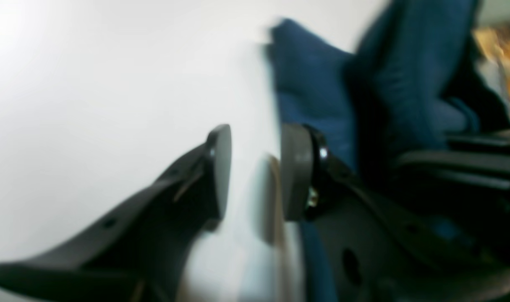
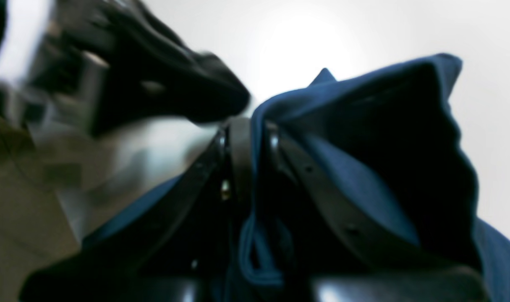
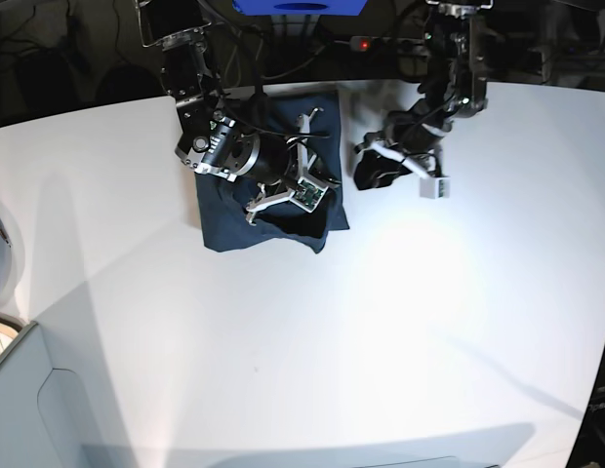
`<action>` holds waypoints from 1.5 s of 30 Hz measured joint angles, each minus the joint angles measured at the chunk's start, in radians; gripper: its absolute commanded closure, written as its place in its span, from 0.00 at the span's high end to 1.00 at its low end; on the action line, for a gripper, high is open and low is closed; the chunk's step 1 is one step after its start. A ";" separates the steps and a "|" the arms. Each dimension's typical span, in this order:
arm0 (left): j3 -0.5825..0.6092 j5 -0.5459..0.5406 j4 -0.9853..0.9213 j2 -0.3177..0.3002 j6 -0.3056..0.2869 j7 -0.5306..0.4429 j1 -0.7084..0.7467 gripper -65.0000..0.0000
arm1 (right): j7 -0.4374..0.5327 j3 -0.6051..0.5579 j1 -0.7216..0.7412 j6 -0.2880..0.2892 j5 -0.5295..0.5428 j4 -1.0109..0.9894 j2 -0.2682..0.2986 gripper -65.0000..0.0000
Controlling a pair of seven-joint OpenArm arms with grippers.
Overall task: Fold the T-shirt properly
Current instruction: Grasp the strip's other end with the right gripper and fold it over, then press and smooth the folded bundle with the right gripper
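1. We see the T-shirt (image 3: pixel 268 219) lying as a dark navy bundle on the white table (image 3: pixel 312 341), toward the far edge and left of centre in the base view.
2. In that view its near edge and left side lie flat on the table, while the middle is bunched up under one arm.
3. The right gripper (image 2: pixel 255 138) sits over the cloth. In the right wrist view its jaws are drawn almost together, with a fold of blue fabric pinched between them.
4. From that pinch the cloth rises in a loose, peaked fold to the right, and a rolled blue hem hangs down between the fingers (image 2: pixel 238 151).
5. The same arm shows in the base view as a black and white assembly lying on top of the shirt (image 3: pixel 283 180).
6. The left gripper (image 1: pixel 255 167) is to the right of the shirt in the base view, well above the table and just beside the cloth's right edge.
7. In the left wrist view its jaws stand apart with a clear gap, and only white table shows between the grey pads (image 1: pixel 296 172). It holds nothing.
8. Blue cloth fills the upper right of that view, beyond the right-hand pad. The picture is blurred, so we cannot tell whether the pad touches the fabric.
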 measured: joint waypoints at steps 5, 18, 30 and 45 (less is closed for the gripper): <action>-0.126 0.000 0.074 0.000 -0.001 -0.003 0.065 0.30 | 0.000 0.000 0.000 0.000 0.000 0.000 0.000 0.42; -0.214 0.001 0.109 0.006 -0.004 0.001 0.084 0.30 | -0.001 0.111 -0.100 0.000 0.006 0.312 0.019 0.70; -0.218 0.002 0.109 0.008 -0.004 0.001 0.080 0.30 | 0.005 0.156 -0.200 0.000 0.005 0.280 0.055 0.70; -0.218 0.002 0.109 0.005 -0.004 0.001 0.082 0.30 | 0.000 0.146 -0.164 0.000 0.001 0.185 0.064 0.00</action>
